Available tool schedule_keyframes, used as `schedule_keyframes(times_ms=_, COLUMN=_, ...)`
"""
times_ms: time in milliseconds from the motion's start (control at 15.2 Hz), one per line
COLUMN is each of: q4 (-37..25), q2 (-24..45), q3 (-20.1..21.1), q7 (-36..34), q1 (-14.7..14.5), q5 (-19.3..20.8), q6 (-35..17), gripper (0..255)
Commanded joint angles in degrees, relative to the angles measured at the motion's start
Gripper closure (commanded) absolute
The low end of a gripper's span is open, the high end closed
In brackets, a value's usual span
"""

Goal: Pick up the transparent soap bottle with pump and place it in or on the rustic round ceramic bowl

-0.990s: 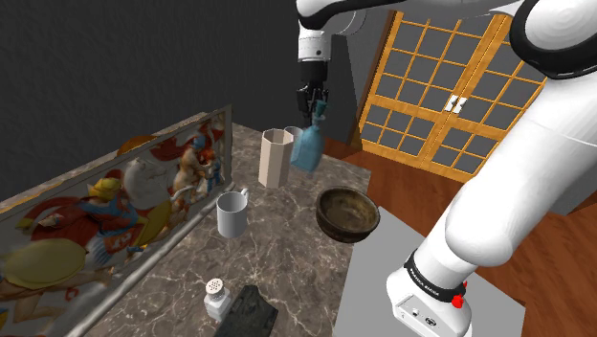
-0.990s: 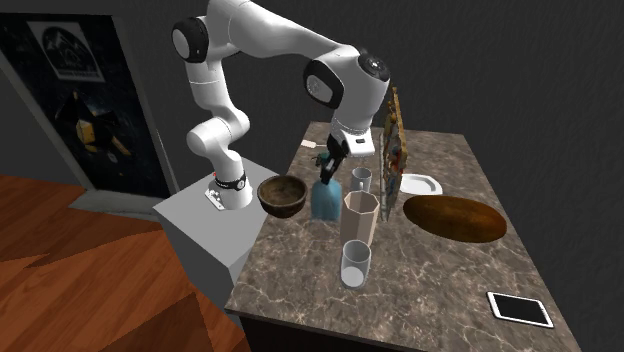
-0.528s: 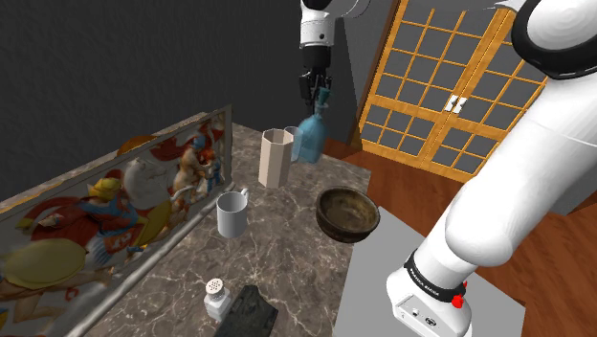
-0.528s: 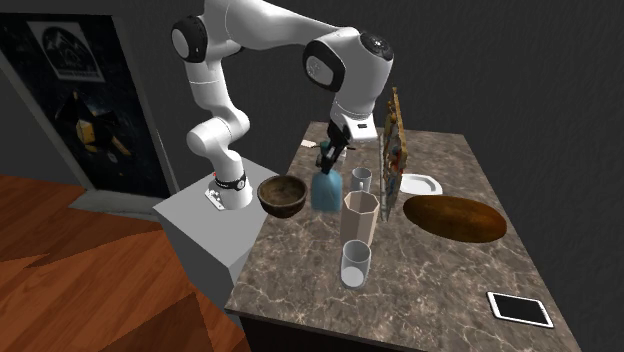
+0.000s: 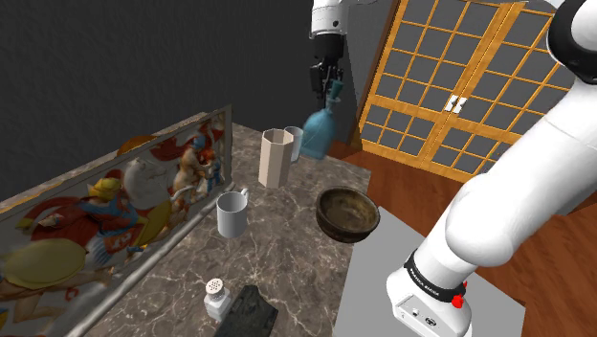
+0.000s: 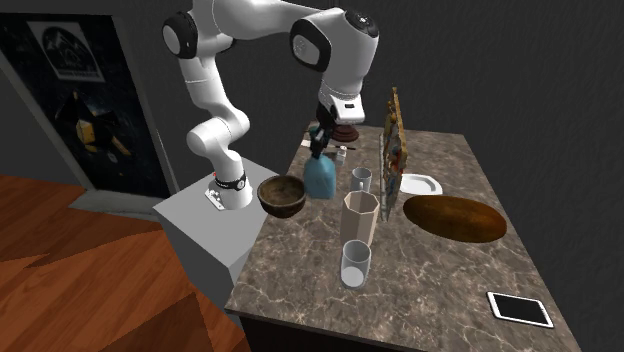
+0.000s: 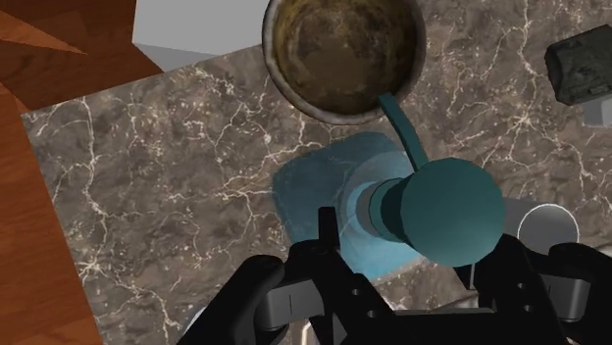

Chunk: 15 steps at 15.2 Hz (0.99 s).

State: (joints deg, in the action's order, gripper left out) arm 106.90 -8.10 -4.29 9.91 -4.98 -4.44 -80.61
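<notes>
You have the gripper (image 5: pixel 328 84) clamped on the neck of the blue see-through soap bottle (image 5: pixel 318 129), its fingers pressing in from both sides just under the teal pump head, and the bottle hangs roughly upright in the air above the marble counter (image 5: pixel 287 251). Seen from the wrist, the bottle is over the counter just beside the brown round bowl (image 7: pixel 343 49), its spout reaching across the bowl's rim. The bowl stands at the counter's edge nearest the stand (image 5: pixel 383 260).
</notes>
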Motion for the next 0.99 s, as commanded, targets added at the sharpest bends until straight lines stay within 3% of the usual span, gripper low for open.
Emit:
schedule_keyframes(times_ms=0, q4=3.88, q2=-4.58, q3=0.28, q7=-0.56, q1=-0.13, q5=0.12, q6=0.63, gripper=255)
schedule_keyframes(times_ms=726, q4=18.34, q2=-27.5, q3=2.44, q7=-4.22, q1=-0.58, q5=-0.78, q6=8.79, gripper=255)
schedule_keyframes(times_ms=924, q4=21.1, q2=-28.06, q3=2.48, q7=-4.01, q1=-0.53, q5=-0.72, q6=6.61, gripper=255)
